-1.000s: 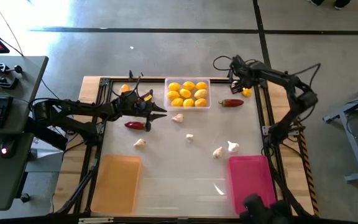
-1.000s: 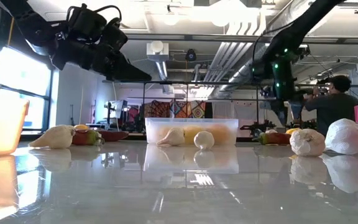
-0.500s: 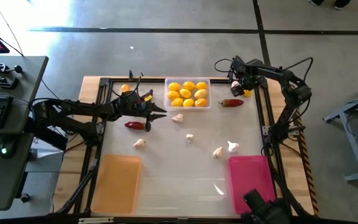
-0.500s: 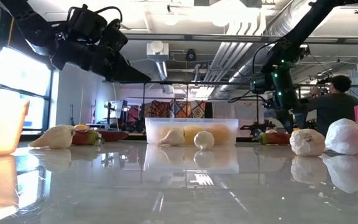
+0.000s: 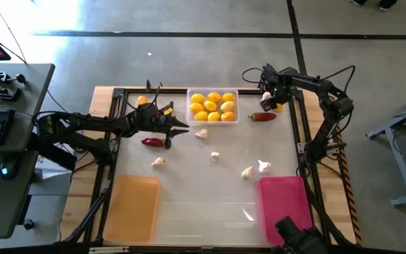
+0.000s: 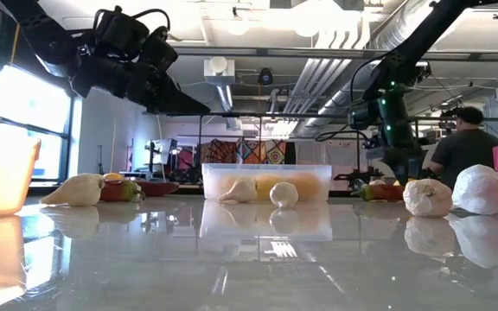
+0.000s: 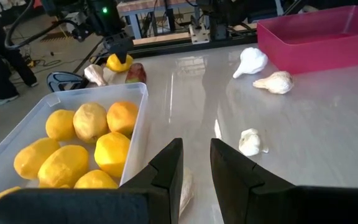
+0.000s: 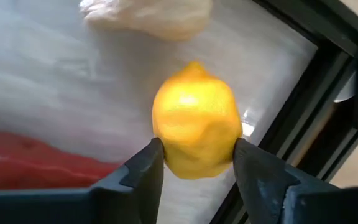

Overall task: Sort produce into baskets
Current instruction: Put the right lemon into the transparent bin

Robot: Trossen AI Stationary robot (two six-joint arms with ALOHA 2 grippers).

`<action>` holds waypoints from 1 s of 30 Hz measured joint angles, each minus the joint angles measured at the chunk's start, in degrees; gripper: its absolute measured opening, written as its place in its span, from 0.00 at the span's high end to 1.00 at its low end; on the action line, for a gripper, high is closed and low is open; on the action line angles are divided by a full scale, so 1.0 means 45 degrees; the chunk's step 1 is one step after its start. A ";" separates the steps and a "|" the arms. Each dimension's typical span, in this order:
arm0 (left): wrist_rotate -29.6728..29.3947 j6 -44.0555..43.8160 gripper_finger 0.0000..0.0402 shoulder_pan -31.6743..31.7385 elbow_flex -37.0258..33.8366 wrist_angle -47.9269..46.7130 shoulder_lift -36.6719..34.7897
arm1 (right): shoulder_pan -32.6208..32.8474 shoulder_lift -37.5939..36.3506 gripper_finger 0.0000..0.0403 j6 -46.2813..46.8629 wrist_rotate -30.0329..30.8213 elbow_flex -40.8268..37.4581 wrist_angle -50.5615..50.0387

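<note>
My right gripper (image 8: 194,165) clamps a lemon (image 8: 196,127) at the table's far right corner, beside a red chili (image 5: 263,117). Next, I judge, lift and carry it left to the clear tray (image 5: 213,121). My left gripper (image 7: 196,163) hovers, jaws narrowly parted, empty.

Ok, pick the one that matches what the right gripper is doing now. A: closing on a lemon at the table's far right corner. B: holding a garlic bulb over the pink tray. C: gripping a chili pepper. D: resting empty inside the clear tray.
A: in the right wrist view both fingers of the right gripper press against the sides of a yellow lemon, with a red chili pepper lying beside it.
</note>
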 joint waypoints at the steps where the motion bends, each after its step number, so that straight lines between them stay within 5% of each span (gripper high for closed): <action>1: 0.0000 0.0000 0.84 0.0000 0.0000 0.0000 0.0000 | 0.0025 -0.0045 0.58 -0.0114 -0.0039 -0.0007 -0.0110; 15: 0.0005 -0.0010 0.84 0.0000 0.0005 0.0083 0.0000 | 0.2127 -0.4091 0.59 0.0689 -0.0430 -0.0010 -0.0476; 21: 0.0005 -0.0010 0.84 0.0008 0.0005 0.0095 0.0000 | 0.4597 -0.4780 0.59 0.1685 -0.0387 0.0000 0.2718; 30: 0.0000 0.0117 0.84 0.0019 0.0005 0.0165 0.0000 | 0.6758 -0.2482 0.59 0.3075 -0.1490 0.0014 0.8568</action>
